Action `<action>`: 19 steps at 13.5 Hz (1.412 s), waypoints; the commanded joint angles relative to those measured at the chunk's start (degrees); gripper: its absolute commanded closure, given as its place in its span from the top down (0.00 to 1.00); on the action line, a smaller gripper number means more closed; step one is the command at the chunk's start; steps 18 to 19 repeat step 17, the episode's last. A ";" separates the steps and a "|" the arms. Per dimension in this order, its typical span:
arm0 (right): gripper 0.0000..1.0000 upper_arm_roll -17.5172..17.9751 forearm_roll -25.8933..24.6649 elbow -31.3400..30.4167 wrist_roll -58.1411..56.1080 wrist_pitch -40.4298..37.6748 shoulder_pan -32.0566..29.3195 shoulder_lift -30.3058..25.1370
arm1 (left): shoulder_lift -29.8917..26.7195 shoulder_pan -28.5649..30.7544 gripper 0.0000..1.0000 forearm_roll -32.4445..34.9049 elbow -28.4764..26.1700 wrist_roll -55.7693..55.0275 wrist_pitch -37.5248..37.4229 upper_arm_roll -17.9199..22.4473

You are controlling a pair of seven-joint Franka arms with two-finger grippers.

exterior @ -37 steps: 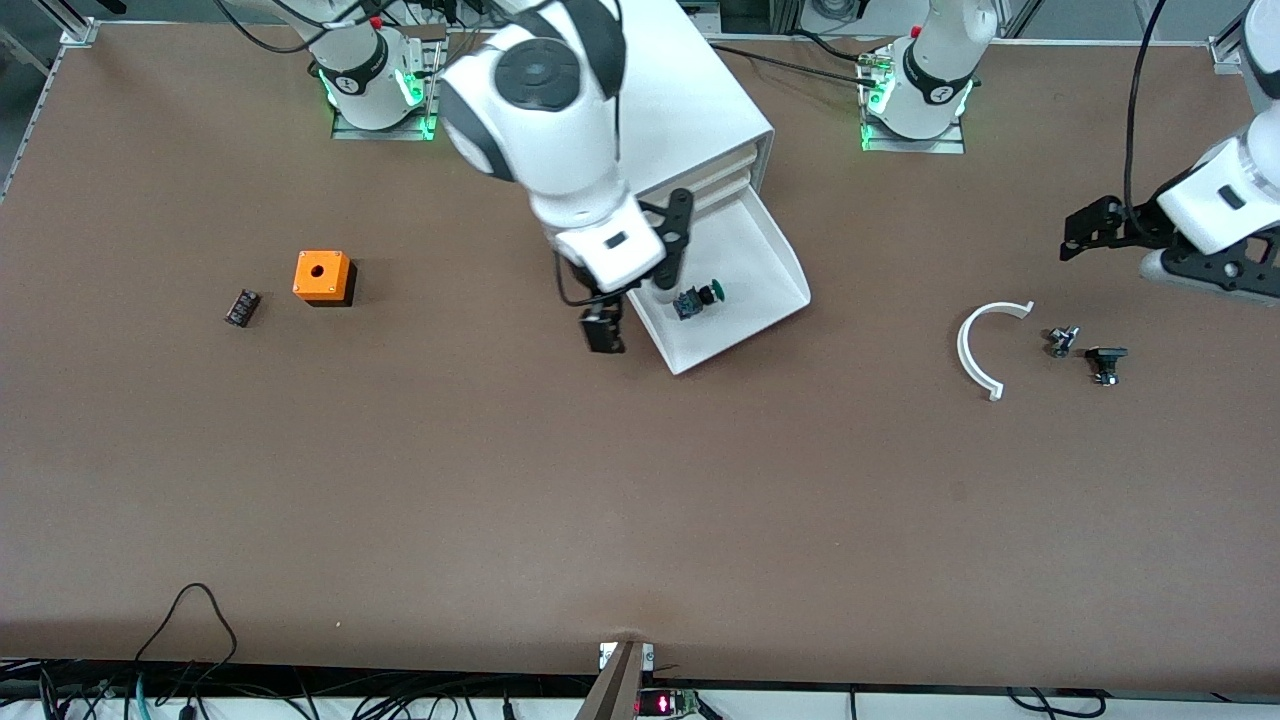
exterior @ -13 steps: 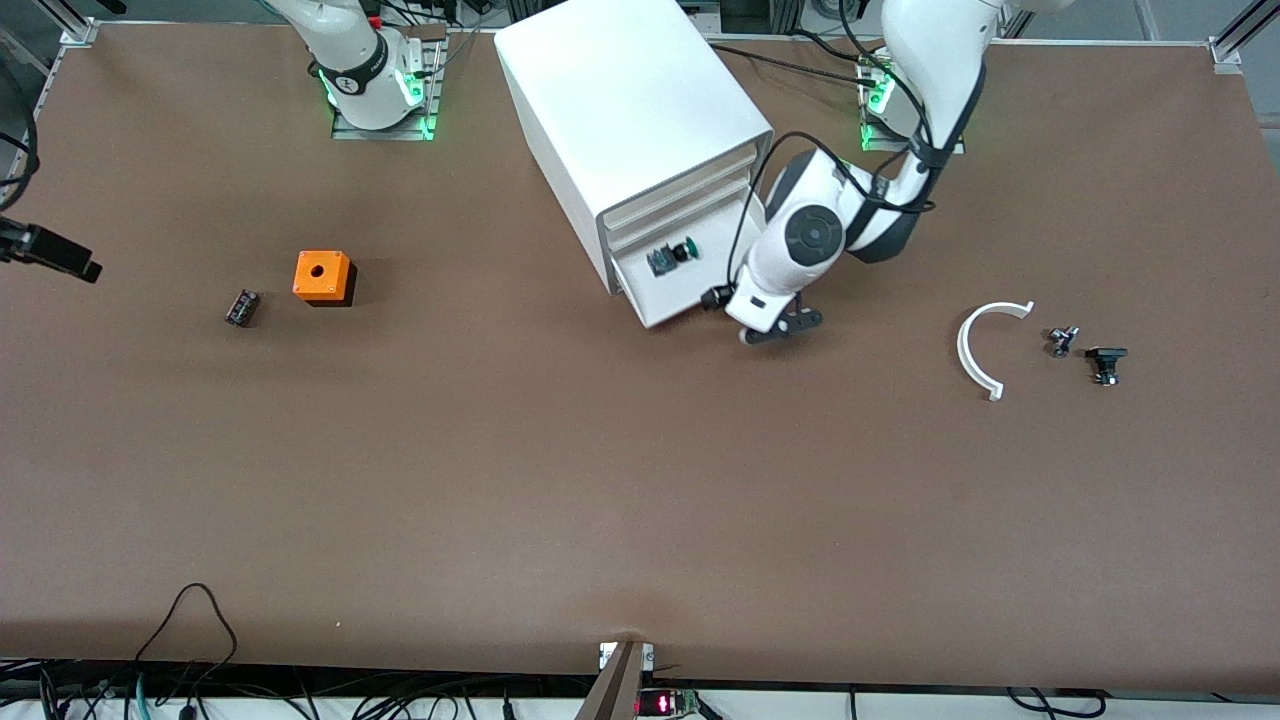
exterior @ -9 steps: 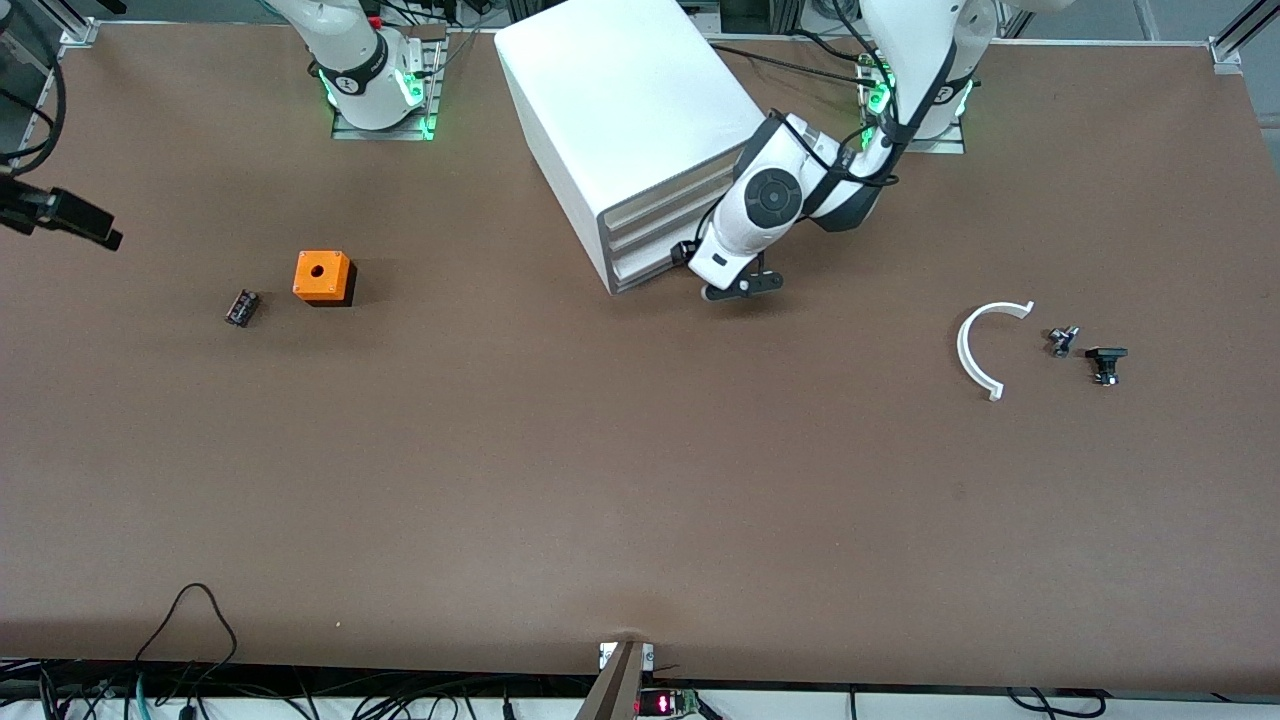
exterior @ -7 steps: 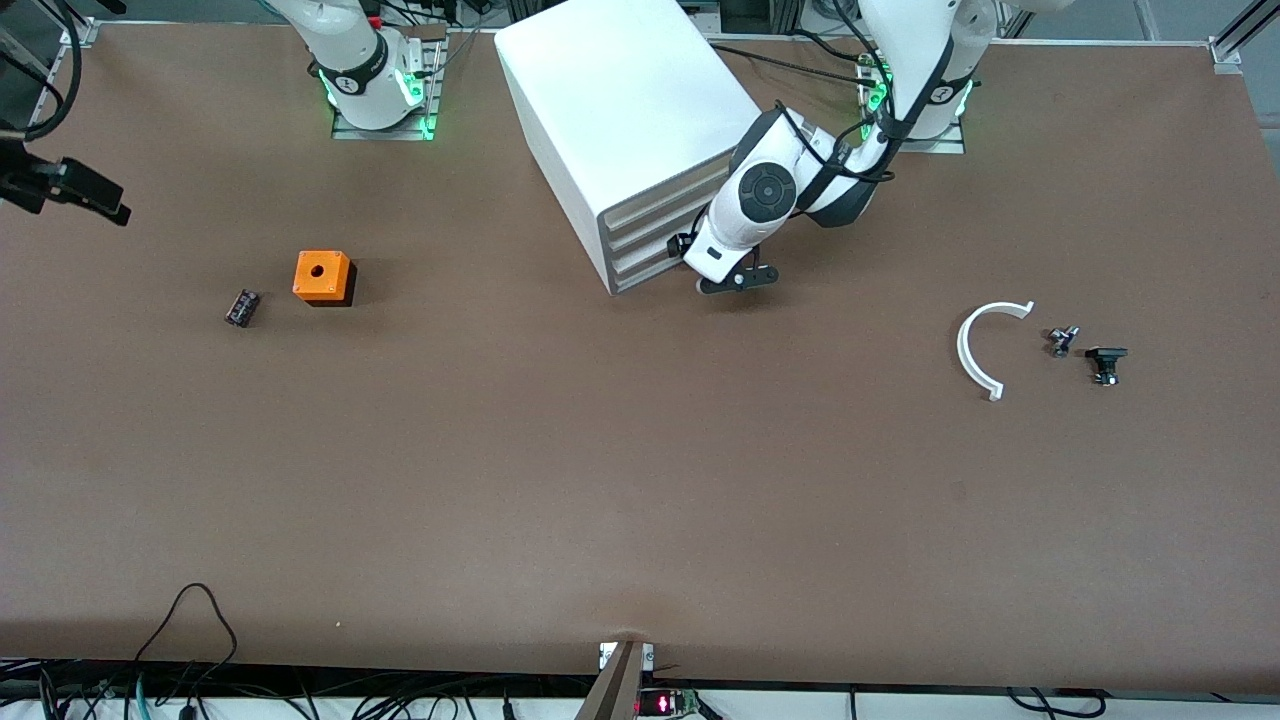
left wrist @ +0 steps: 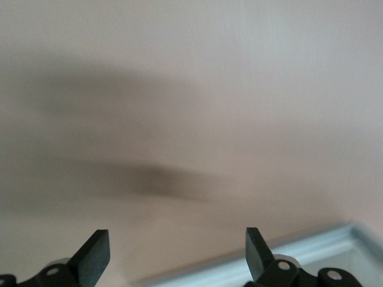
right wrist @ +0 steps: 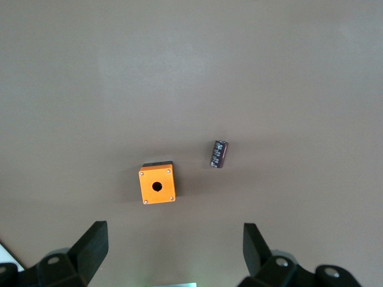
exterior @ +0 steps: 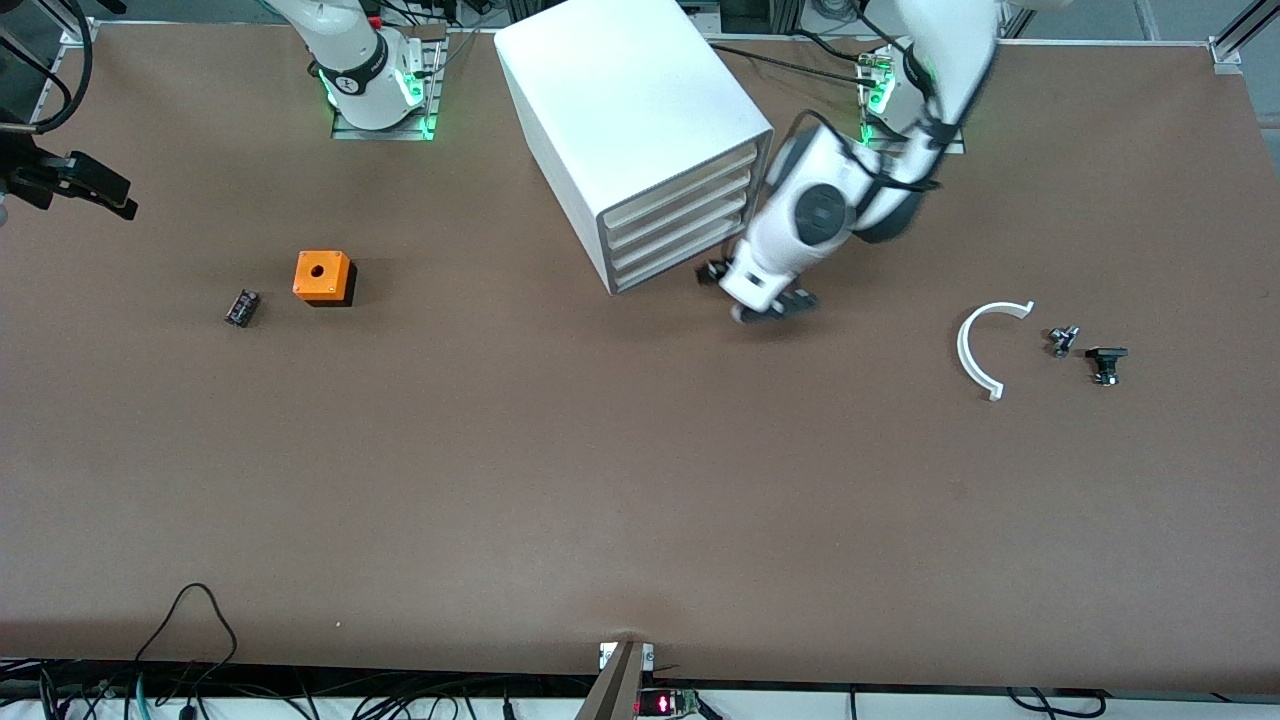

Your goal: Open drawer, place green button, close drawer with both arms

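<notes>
Spanning brown table [exterior: 560, 480]: cabinet [exterior: 620, 100], drawer [exterior: 668, 262] shut, cables at edge.

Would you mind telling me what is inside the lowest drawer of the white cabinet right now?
Nothing inside shows. The lowest drawer is pushed flush with the three above it in the cabinet, so its contents are covered. The left end effector is just beside its front, fingers open.
</notes>
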 commanded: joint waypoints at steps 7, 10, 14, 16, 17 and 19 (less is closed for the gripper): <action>1.00 1.83 3.41 0.57 -1.25 1.22 1.19 2.35 | -22.64 19.16 1.00 11.81 9.26 24.21 -29.41 6.09; 1.00 1.58 2.26 0.66 -1.25 1.57 0.85 3.05 | -27.41 19.53 1.00 17.19 9.34 24.04 -32.95 5.47; 1.00 0.96 2.26 0.48 -1.16 2.10 0.49 3.40 | -27.68 21.54 1.00 17.19 10.66 24.04 -33.93 5.82; 1.00 0.96 2.26 0.57 -1.16 2.19 0.49 3.58 | -27.68 21.55 1.00 17.19 10.75 23.78 -34.02 6.00; 1.00 0.96 2.26 0.57 -1.16 2.10 0.49 3.58 | -27.51 21.63 1.00 17.19 11.10 24.39 -33.93 6.26; 1.00 0.96 2.26 0.57 -1.16 2.10 0.49 3.58 | -27.51 21.63 1.00 17.19 11.10 24.39 -33.93 6.26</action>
